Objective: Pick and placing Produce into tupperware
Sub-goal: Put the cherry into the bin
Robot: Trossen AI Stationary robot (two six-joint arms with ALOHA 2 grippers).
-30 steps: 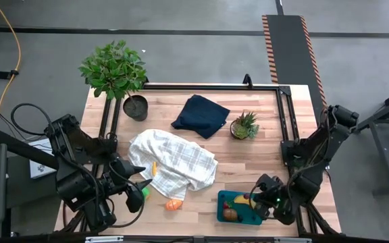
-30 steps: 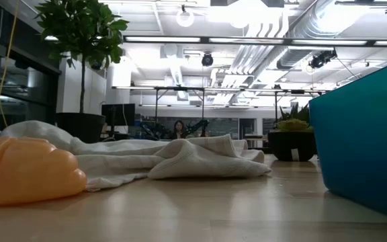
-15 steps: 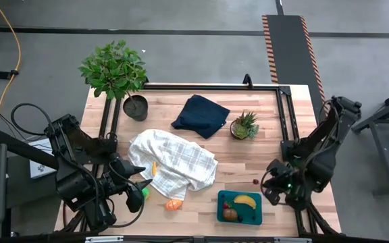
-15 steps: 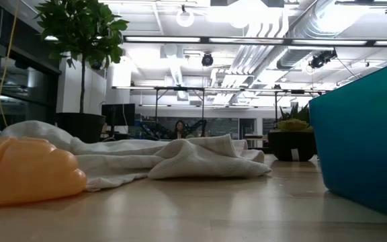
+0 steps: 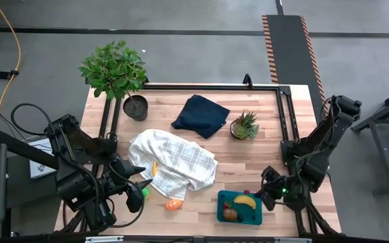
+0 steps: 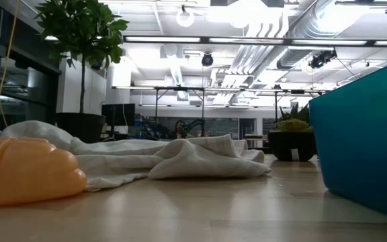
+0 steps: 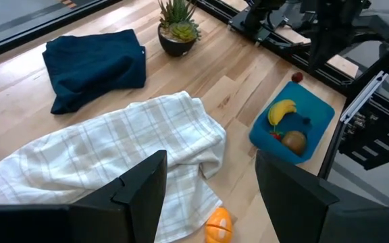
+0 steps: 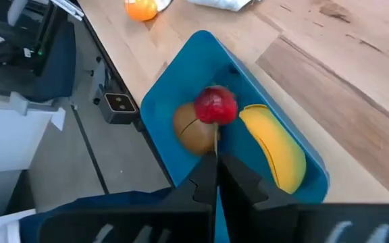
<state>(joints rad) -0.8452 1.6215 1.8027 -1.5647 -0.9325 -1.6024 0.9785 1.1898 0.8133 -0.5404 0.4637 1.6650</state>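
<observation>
The right gripper [image 5: 267,192], fingers clenched on a red berry [image 8: 215,106], has returned over the tupperware [image 5: 222,209], so release looks next; left gripper [image 7: 208,196] waits released.

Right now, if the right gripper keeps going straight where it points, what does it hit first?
Probably the red berry it holds reaches the brown fruit in the tupperware; right gripper is shut, depth unclear.

Tupperware [image 6: 368,154] running off the low view's right edge, orange piece [image 6: 25,171] being cut at its left edge, checked cloth [image 5: 174,162] lying behind the orange piece.
</observation>
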